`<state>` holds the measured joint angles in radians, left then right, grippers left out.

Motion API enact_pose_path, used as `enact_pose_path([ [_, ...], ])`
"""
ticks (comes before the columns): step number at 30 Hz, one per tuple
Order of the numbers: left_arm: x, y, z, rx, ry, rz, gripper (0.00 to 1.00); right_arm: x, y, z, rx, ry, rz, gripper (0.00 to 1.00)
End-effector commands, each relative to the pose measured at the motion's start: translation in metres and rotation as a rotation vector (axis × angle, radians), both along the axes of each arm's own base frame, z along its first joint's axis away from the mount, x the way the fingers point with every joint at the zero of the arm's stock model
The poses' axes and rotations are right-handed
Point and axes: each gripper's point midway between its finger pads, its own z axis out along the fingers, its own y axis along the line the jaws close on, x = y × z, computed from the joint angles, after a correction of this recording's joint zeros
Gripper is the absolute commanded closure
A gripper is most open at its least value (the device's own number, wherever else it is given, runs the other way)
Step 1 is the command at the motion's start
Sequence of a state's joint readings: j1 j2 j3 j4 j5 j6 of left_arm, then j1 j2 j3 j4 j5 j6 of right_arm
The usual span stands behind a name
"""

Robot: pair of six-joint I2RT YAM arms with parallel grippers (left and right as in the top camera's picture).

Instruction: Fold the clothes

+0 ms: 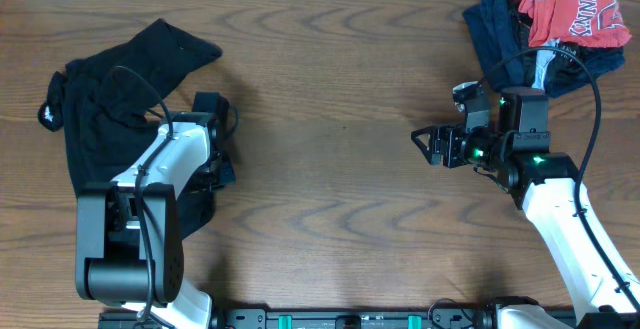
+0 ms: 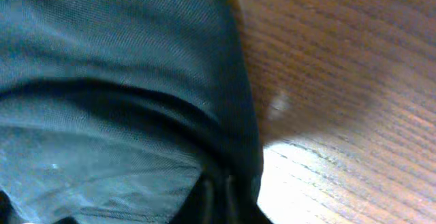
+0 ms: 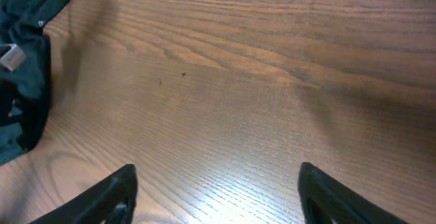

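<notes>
The black shirt [image 1: 105, 104] lies crumpled at the left of the table, one sleeve pointing to the back. It fills the left of the left wrist view [image 2: 109, 81], and its edge with a small white tag shows in the right wrist view [image 3: 24, 88]. My left gripper [image 1: 213, 141] sits low at the shirt's right edge. Its dark fingers [image 2: 214, 197] are pinched together with a fold of the black fabric between them. My right gripper [image 1: 428, 145] is open and empty over bare wood right of centre, pointing left, its fingers wide apart [image 3: 216, 193].
A red shirt with white lettering [image 1: 565, 4] lies on dark navy garments [image 1: 505, 39] at the back right corner, just behind the right arm. Bare wooden tabletop [image 1: 330, 119] lies between the two grippers.
</notes>
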<state>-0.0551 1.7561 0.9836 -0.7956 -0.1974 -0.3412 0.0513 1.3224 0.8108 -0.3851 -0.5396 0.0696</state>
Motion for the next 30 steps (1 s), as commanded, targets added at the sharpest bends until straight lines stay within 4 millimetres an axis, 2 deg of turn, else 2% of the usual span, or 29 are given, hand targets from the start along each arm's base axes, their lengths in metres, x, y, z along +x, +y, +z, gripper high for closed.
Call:
enact_pose_path([
  [1,0.007,0.001,0.004,0.012,-0.028,0.022,0.94,0.003,0.004,0.008,0.011,-0.016,0.012,0.32],
  [4,0.016,-0.010,0.014,-0.050,-0.063,0.025,0.94,0.003,0.004,0.008,0.011,-0.016,0.012,0.37],
  [7,0.040,-0.027,0.042,-0.141,-0.164,0.016,0.94,0.003,0.004,0.008,0.011,-0.017,0.012,0.40],
  [9,0.060,-0.040,0.068,-0.197,-0.258,-0.003,0.94,0.004,0.004,0.009,0.011,-0.020,0.012,0.40],
  [12,0.093,-0.068,0.121,-0.316,-0.454,-0.058,0.94,0.006,0.004,0.011,0.012,-0.033,0.010,0.41],
  [16,0.122,-0.112,0.187,-0.483,-0.703,-0.178,0.94,0.006,0.003,0.018,0.015,-0.055,0.006,0.42],
  [19,0.129,-0.136,0.216,-0.539,-0.813,-0.224,0.94,0.007,-0.002,0.026,0.030,-0.064,-0.028,0.44],
  [25,0.134,-0.196,0.245,-0.635,-0.927,-0.339,0.94,-0.001,-0.015,0.047,0.042,-0.101,-0.071,0.50],
  [30,0.137,-0.240,0.280,-0.723,-1.063,-0.435,0.94,-0.015,-0.020,0.060,0.038,-0.115,-0.087,0.50],
])
